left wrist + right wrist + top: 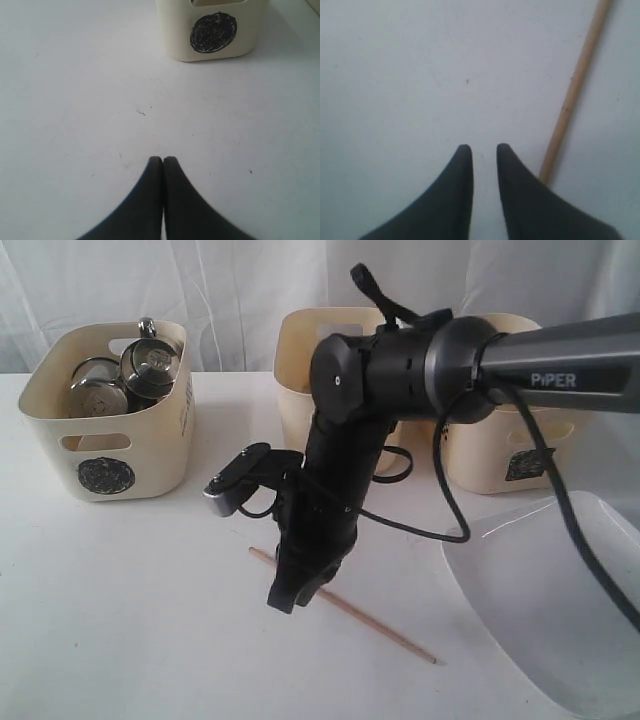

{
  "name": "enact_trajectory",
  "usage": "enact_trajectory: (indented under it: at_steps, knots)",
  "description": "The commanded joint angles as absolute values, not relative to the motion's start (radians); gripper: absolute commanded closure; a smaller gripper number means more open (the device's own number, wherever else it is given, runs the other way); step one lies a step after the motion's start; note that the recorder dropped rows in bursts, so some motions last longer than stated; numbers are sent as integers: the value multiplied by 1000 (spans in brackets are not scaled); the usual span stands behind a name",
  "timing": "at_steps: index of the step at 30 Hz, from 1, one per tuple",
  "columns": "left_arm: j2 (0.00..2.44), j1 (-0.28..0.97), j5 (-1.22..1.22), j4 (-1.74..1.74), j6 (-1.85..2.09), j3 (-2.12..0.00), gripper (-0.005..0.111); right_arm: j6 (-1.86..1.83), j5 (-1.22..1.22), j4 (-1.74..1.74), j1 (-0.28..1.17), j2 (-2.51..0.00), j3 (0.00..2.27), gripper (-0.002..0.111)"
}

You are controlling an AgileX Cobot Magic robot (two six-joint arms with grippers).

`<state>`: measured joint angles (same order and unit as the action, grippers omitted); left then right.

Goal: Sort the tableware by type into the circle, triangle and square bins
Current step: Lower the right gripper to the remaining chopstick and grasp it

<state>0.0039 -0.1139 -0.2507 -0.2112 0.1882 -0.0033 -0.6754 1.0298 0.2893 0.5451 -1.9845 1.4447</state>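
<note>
One wooden chopstick (390,630) (572,95) lies slantwise on the white table. My right gripper (283,602) (484,147) points down at the table just beside it, open a little, with nothing between its fingers. The chopstick passes beside one finger, outside the gap. The circle bin (150,440) (175,30) at the left holds steel mugs (150,365). The square bin (480,460) stands at the right, and the large white plate (540,590) lies at the front right. My left gripper (163,159) is shut over bare table, facing the circle bin.
A third cream bin (295,340) stands in the middle at the back; the right arm covers its front mark. The arm's cable (445,510) loops down towards the plate. A white curtain closes off the back.
</note>
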Motion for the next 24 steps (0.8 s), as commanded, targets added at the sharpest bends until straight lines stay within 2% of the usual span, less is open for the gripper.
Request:
enact_trajectory:
  at_steps: [1,4,17,20,24]
  knots:
    - [0,-118,-254,-219,181,0,107,-665,954,275,548,-2023,1441,72]
    - [0,-118,-254,-219,181,0,107,-665,916,263,548,-2050,1441,62]
    - [0,-118,-254,-219,181,0,107,-519,780,176,548,-2118,1441,62]
    - [0,-118,-254,-219,181,0,107,-519,782,176,548,-2135,1441,64]
    - [0,-118,-254,-219,181,0,107,-519,814,176,548,-2158,1441,79]
